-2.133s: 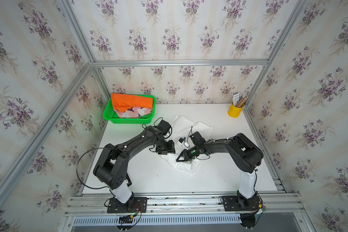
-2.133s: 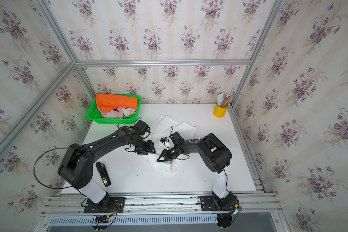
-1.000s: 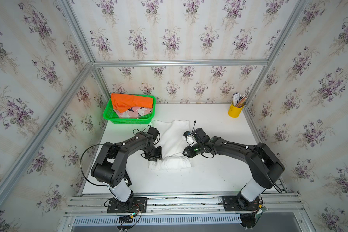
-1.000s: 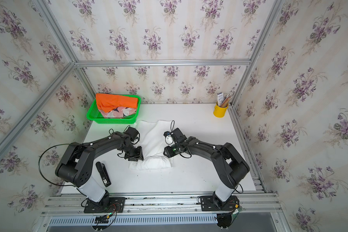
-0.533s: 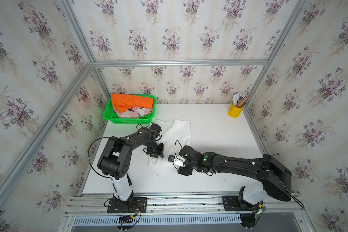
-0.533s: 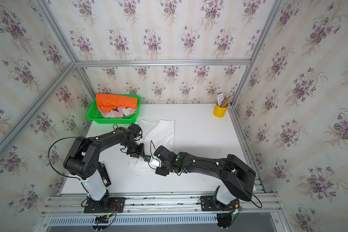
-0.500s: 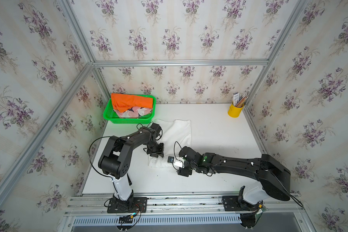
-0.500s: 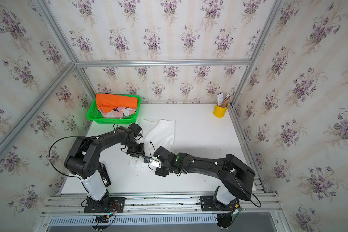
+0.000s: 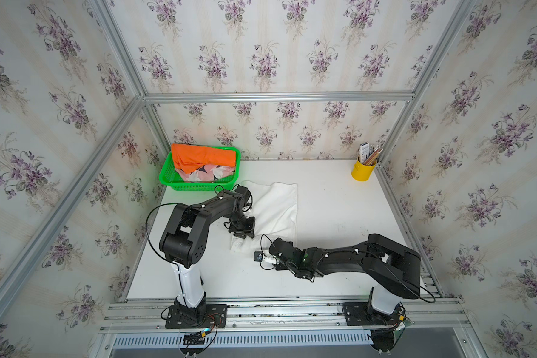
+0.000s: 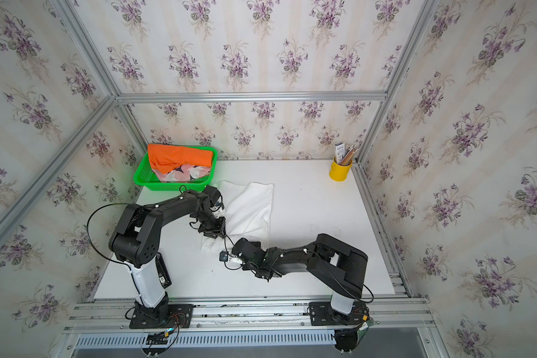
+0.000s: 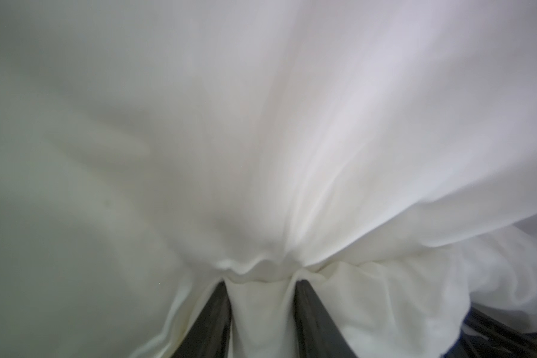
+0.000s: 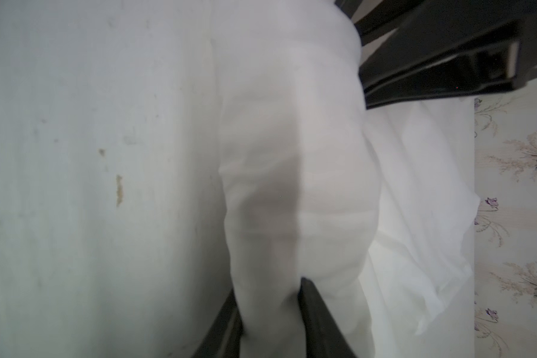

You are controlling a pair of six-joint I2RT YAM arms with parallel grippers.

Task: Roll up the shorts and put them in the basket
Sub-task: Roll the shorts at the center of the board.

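A: Nearest first, with 12 o'clock at the back wall. What of the right gripper?

B: Reaching in low from 4 o'clock toward the middle of the table. Clamped around one end of a thick white roll, with cloth filling the gap between both fingers in the right wrist view.

A: Whose roll?

B: Belongs to the white shorts. Rolled up at the near end, around 8 o'clock of the table's middle. Spread flat from there toward 11 o'clock.

A: And the left gripper?

B: Just beyond, at 9 o'clock, on the roll's other end. Pinching a bunched fold of the same white cloth, seen close up in the left wrist view. Near the right gripper but apart from it in both top views.

A: Farther back?

B: At 10 o'clock, in the far corner, a green basket, just beyond the far edge of the white shorts. Inside, orange shorts on top and pink printed shorts beneath, partly covered.

A: Anything at the other far corner?

B: At 2 o'clock, a yellow cup holding pencils, well apart from all the cloth.
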